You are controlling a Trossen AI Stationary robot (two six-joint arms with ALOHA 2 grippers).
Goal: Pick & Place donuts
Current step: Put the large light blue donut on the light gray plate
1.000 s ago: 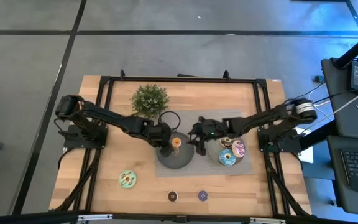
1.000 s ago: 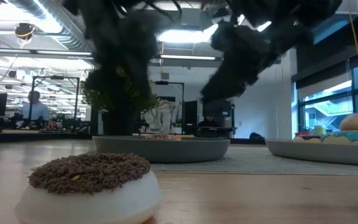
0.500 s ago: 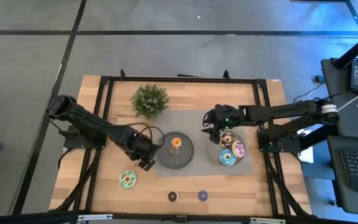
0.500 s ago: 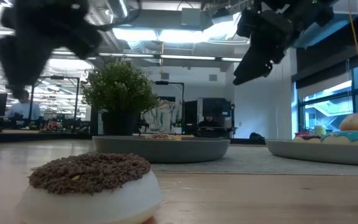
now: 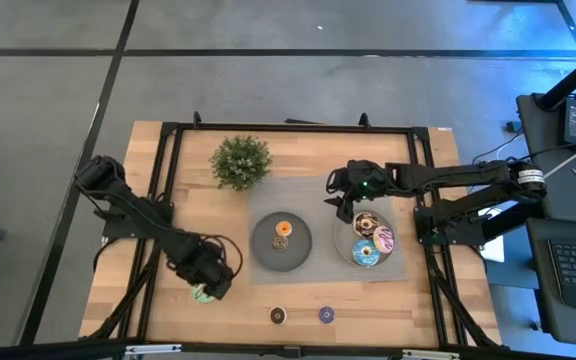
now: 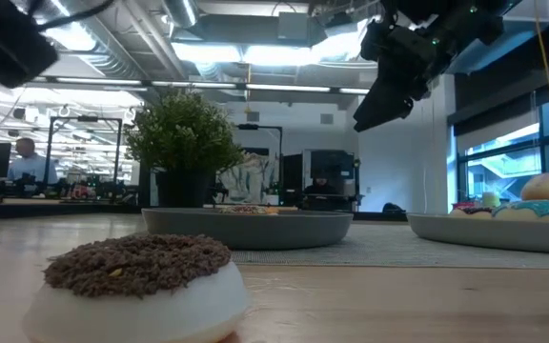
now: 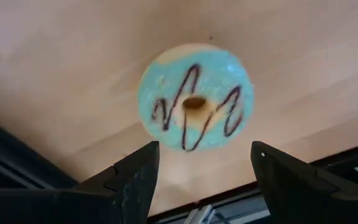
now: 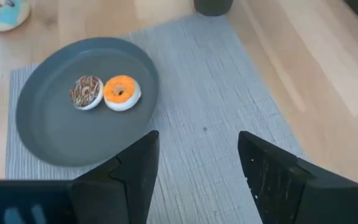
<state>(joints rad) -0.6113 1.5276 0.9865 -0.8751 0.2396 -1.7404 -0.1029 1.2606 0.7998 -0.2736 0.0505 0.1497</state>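
Overall, the wooden surface (image 5: 168, 200) carries a grey mat (image 5: 320, 268) toward its right half, with a small potted plant (image 5: 241, 160) near the far edge.

On the mat sit the dark grey plate (image 5: 295, 255) at the middle and the pale grey bowl (image 5: 344, 232) to its right. The plate holds two mini donuts touching each other, an orange one (image 5: 282, 226) and a brown one (image 5: 280, 243). The bowl holds three larger donuts, chocolate (image 5: 366, 224), pink (image 5: 383, 238) and blue (image 5: 364, 251), packed close together.

The left gripper (image 5: 211, 284) hangs over the green donut (image 7: 194, 96) near the front left of the surface, its fingers spread wide to either side of the ring (from the wrist it shows pale icing with a dark zigzag) and not touching it. The right gripper (image 5: 342, 198) hovers above the mat at the far rim of the bowl, fingers parted and holding nothing.

Near the front edge lie two more mini donuts apart from each other, a dark brown one (image 5: 278, 316) and a purple one (image 5: 326, 315).
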